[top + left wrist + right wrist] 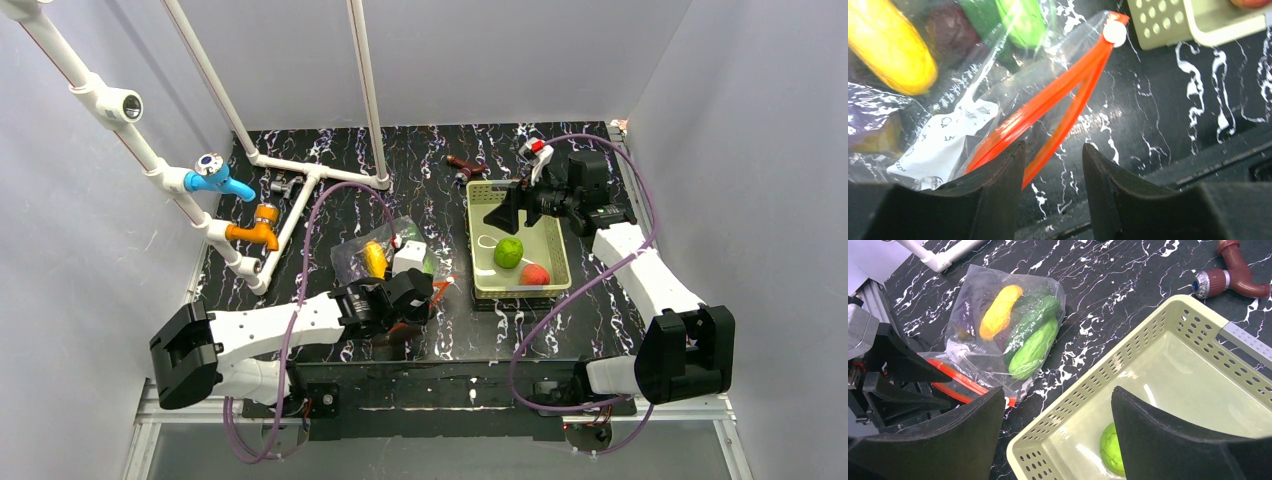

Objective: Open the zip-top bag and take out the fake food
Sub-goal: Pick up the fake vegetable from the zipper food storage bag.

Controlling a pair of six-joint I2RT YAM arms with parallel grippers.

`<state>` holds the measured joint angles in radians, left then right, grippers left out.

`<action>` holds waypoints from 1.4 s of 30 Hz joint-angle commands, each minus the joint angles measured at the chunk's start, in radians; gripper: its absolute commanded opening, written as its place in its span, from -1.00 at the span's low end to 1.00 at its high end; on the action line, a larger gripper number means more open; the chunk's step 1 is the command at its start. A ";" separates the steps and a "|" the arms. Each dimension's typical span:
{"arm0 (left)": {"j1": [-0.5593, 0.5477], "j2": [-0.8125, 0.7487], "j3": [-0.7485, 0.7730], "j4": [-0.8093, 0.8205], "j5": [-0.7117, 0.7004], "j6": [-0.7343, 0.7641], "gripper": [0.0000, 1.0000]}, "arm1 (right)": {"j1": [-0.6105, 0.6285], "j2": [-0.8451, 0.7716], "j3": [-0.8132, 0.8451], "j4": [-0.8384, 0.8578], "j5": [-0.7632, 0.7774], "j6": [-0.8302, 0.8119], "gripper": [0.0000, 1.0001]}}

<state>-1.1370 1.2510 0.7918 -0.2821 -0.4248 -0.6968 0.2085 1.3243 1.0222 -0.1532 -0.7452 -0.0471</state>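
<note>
The zip-top bag [380,255] lies on the black marbled table left of the basket, its red-orange zipper strip [1063,95] parted into two strands. Inside show a yellow piece [890,47], a green cucumber [1033,340] and a purple eggplant [868,130]. My left gripper [1053,155] is open at the bag's mouth, with one zipper strand running between the jaws beside the left finger [998,190]. My right gripper [1058,397] is open and empty, hovering over the basket's far-left corner. A green round fruit [508,252] and a red-orange tomato [534,274] lie in the basket.
The yellow-green perforated basket [482,200] stands right of the bag. A brown object with a handle [1233,275] lies behind it. A white pipe frame [300,180] with blue [220,180] and orange [255,232] taps fills the back left.
</note>
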 commanded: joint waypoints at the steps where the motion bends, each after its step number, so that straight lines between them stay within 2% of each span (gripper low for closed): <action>1: -0.007 0.025 -0.010 0.042 -0.167 -0.060 -0.13 | -0.010 -0.006 0.000 0.049 -0.010 0.009 0.67; 8: -0.007 0.091 -0.049 0.093 -0.217 -0.111 -0.15 | -0.012 0.007 0.001 0.049 -0.071 0.028 0.67; 9: -0.007 0.098 -0.053 0.109 -0.216 -0.110 -0.16 | -0.012 0.007 0.001 0.049 -0.071 0.179 0.67; 12: -0.011 0.108 -0.057 0.130 -0.196 -0.113 -0.32 | -0.013 0.006 0.000 0.047 -0.071 0.199 0.67; 15: -0.022 0.102 -0.083 0.162 -0.215 -0.122 -0.38 | -0.014 0.005 0.000 0.049 -0.071 0.199 0.67; 19: -0.023 0.136 -0.112 0.226 -0.282 -0.099 -0.37 | -0.014 0.007 -0.001 0.049 -0.071 0.199 0.67; 25: -0.019 0.202 -0.125 0.409 -0.380 -0.015 -0.26 | -0.015 0.007 -0.001 0.049 -0.071 0.199 0.67; 37: 0.056 0.288 -0.087 0.397 -0.435 -0.090 -0.20 | -0.015 0.012 0.002 0.048 -0.071 0.199 0.67; 38: 0.063 0.295 -0.083 0.402 -0.430 -0.095 -0.20 | -0.015 0.013 0.001 0.049 0.119 0.199 0.67; 39: 0.068 0.300 -0.078 0.410 -0.425 -0.096 -0.20 | -0.015 0.014 0.001 0.049 -0.070 0.199 0.67; 42: 0.076 0.321 -0.071 0.441 -0.414 -0.094 -0.20 | -0.015 0.011 0.005 0.044 -0.100 0.199 0.67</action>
<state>-1.0752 1.5505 0.6880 0.1173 -0.7784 -0.7670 0.1963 1.3342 1.0187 -0.1448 -0.7887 0.1524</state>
